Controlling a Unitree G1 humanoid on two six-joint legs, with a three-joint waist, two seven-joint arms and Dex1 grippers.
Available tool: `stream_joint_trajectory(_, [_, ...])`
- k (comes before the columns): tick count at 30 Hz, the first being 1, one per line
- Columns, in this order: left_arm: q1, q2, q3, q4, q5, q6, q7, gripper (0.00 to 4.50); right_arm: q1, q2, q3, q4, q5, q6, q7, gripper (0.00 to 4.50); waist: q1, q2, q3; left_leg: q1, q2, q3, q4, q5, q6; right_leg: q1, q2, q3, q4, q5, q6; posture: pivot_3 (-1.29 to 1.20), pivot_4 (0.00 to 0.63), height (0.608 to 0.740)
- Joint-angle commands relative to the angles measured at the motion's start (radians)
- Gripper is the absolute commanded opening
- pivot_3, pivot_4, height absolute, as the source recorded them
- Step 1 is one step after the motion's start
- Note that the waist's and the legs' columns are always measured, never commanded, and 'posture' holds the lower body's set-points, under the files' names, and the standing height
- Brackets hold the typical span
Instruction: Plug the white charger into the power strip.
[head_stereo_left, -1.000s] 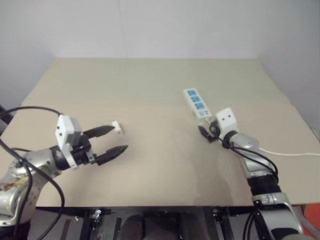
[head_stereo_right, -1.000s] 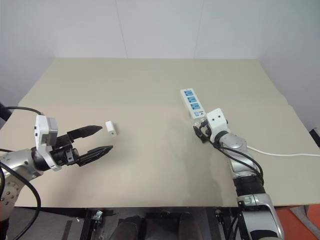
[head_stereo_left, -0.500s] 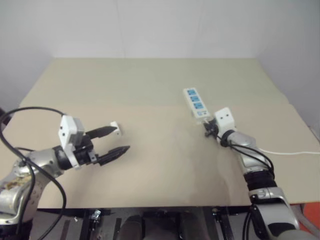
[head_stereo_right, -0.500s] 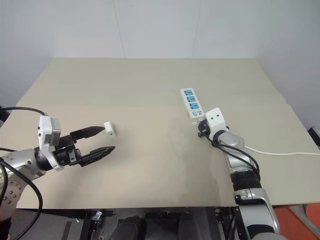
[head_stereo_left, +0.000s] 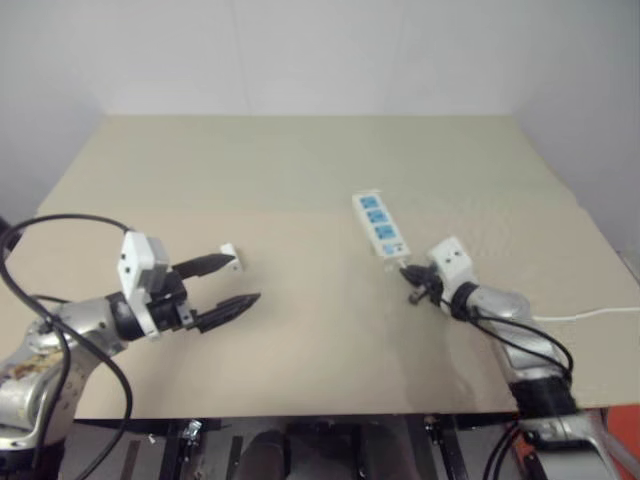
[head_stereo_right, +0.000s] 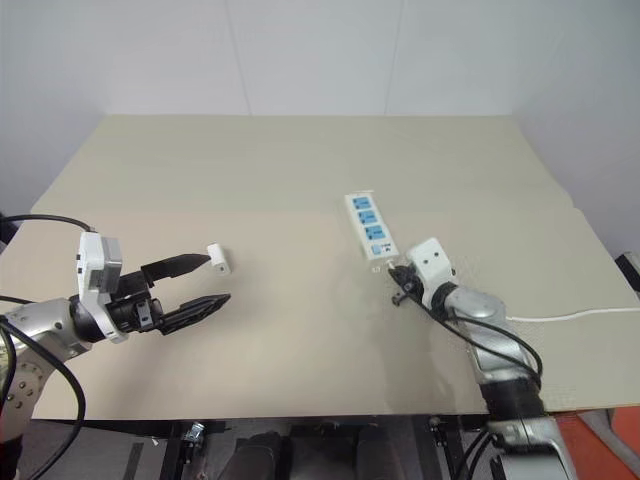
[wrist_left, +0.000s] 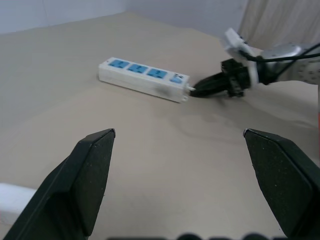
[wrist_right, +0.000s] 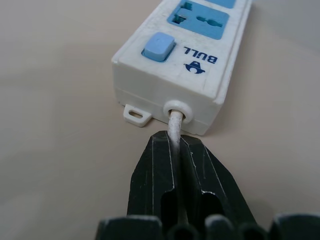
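Since a second ago my right gripper (wrist_right: 176, 165) has clamped the cable (wrist_right: 173, 131) and dragged the power strip (head_stereo_right: 368, 229) nearer and leftward, while my left gripper (head_stereo_right: 200, 283), spread empty, hovers beside the white charger (head_stereo_right: 217, 258): nothing plugged yet.

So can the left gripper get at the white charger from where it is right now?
Probably yes: the open left gripper sits just short of the white charger, with only bare table between them.

A beige table (head_stereo_right: 300, 150) (matte, evenly lit) meets plain white walls (head_stereo_right: 320, 50).
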Motion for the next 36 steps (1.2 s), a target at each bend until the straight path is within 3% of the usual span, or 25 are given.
stream_joint_trajectory(1, [-0.008, 0.009, 0.011, -0.014, -0.006, -0.019, -0.006, 4.50, 0.040, -0.030, -0.010, -0.128, 0.062, -0.006, 0.072, 0.02, -0.001, 0.000, 0.000, 0.000, 0.000, 0.000, 0.000, 0.000, 0.000, 0.000, 0.000, 0.000, 0.000, 0.000, 0.000, 0.00, 0.150, 0.740])
stream_joint_trajectory(3, [-0.012, 0.009, 0.007, -0.011, -0.004, -0.019, -0.006, 4.50, 0.062, -0.045, -0.011, -0.141, 0.070, -0.021, 0.098, 0.02, -0.001, 0.000, 0.000, 0.001, 0.000, 0.000, 0.000, 0.000, 0.000, 0.000, 0.000, 0.000, 0.001, 0.000, 0.000, 0.00, 0.150, 0.740])
stream_joint_trajectory(16, [-0.012, 0.010, 0.005, -0.012, -0.006, -0.016, -0.009, 4.50, 0.137, -0.110, -0.074, -0.184, 0.142, -0.026, 0.185, 4.41, 0.007, 0.000, 0.000, 0.000, 0.000, 0.001, 0.000, 0.000, 0.000, 0.000, 0.000, 0.000, 0.000, 0.000, 0.000, 0.00, 0.150, 0.740])
stream_joint_trajectory(21, [-0.015, 0.004, 0.003, -0.008, -0.008, -0.019, -0.008, 4.50, 0.179, -0.110, -0.120, -0.231, 0.173, -0.023, 0.155, 4.46, 0.007, 0.000, 0.000, 0.001, 0.000, 0.001, 0.000, 0.000, 0.000, 0.001, 0.000, 0.000, 0.000, 0.000, 0.000, 0.00, 0.150, 0.740])
stream_joint_trajectory(27, [-0.028, 0.000, -0.004, -0.003, -0.018, -0.018, -0.016, 4.50, 0.147, 0.030, -0.155, -0.242, 0.207, -0.043, 0.025, 4.46, 0.004, 0.000, 0.000, 0.001, 0.000, 0.001, 0.000, 0.000, 0.000, 0.001, 0.000, 0.000, 0.001, 0.000, 0.000, 0.00, 0.150, 0.740])
stream_joint_trajectory(31, [-0.037, -0.002, -0.007, 0.002, -0.021, -0.019, -0.021, 4.50, 0.111, 0.139, -0.125, -0.220, 0.162, -0.077, -0.096, 4.46, 0.005, 0.000, 0.000, 0.001, 0.000, 0.001, 0.000, 0.000, 0.000, 0.000, 0.000, 0.001, 0.001, 0.000, 0.000, 0.00, 0.150, 0.740])
stream_joint_trajectory(36, [-0.036, -0.005, -0.006, -0.003, -0.026, -0.015, -0.026, 4.50, 0.100, 0.210, -0.067, -0.226, 0.149, -0.057, -0.145, 4.46, 0.005, 0.000, 0.000, 0.001, 0.000, 0.001, 0.000, 0.000, 0.000, 0.000, 0.000, 0.001, 0.001, 0.000, 0.000, 0.00, 0.150, 0.740])
